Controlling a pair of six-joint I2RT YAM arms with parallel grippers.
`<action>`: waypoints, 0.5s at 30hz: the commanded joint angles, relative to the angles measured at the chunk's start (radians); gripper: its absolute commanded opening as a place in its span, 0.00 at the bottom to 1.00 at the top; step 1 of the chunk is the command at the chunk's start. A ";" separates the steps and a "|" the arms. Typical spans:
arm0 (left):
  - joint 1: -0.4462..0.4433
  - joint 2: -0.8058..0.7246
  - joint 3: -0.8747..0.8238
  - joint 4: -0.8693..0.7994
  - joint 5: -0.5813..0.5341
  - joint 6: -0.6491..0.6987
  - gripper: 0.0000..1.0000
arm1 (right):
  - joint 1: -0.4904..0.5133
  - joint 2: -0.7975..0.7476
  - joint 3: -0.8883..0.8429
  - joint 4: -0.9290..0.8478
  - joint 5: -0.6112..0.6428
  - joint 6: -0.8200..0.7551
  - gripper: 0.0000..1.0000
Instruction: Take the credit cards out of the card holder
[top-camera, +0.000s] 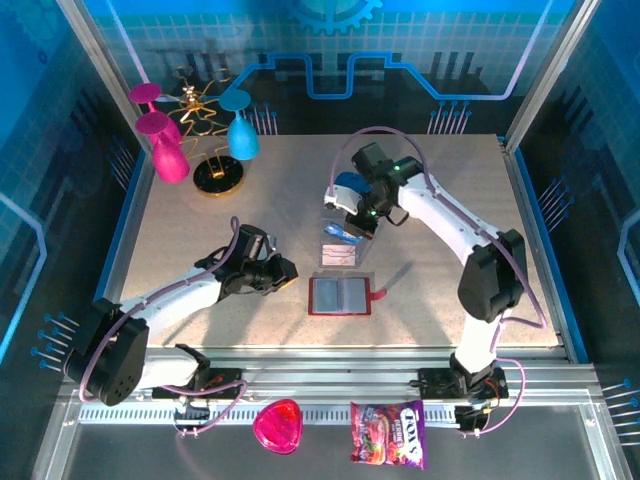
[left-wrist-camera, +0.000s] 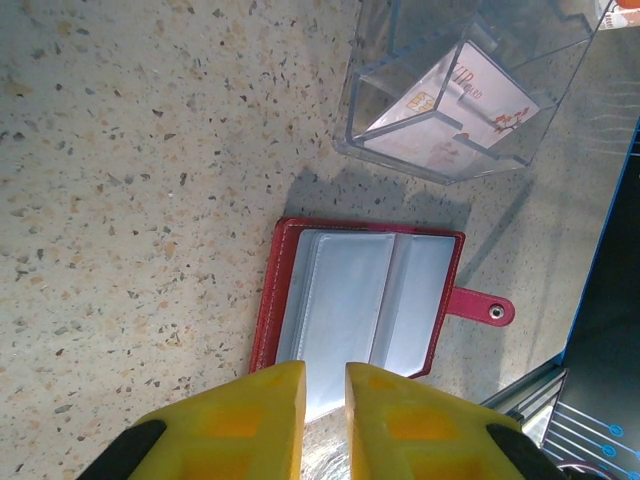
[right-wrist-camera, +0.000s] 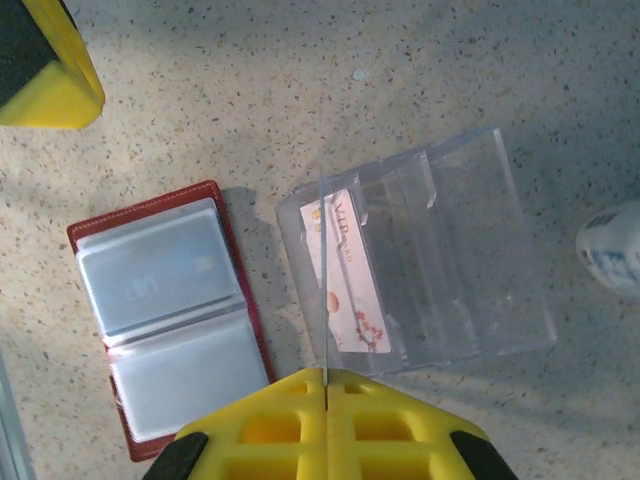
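Speckled table (top-camera: 290, 170), VIP card (right-wrist-camera: 350, 270), Fox's bag (top-camera: 388, 435)

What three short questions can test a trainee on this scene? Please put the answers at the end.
1. True or false: the card holder lies open on the table.
2. Choose one: where does the pale card lie? A) in the clear tray; B) in the card holder; C) on the bare table.
3. Fill in the blank: the right gripper has its jaws shut on a thin ____, which its wrist camera sees edge-on above the tray.

Key
1. True.
2. A.
3. Card: the thin card stands upright between the jaws.
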 joint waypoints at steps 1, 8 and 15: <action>0.012 -0.029 -0.018 -0.020 -0.005 0.005 0.18 | 0.009 0.071 0.101 -0.143 0.021 -0.120 0.00; 0.023 -0.053 -0.023 -0.042 -0.011 0.005 0.18 | 0.004 0.222 0.295 -0.270 0.034 -0.185 0.00; 0.031 -0.068 -0.026 -0.056 -0.017 0.005 0.18 | -0.002 0.358 0.447 -0.353 0.048 -0.208 0.00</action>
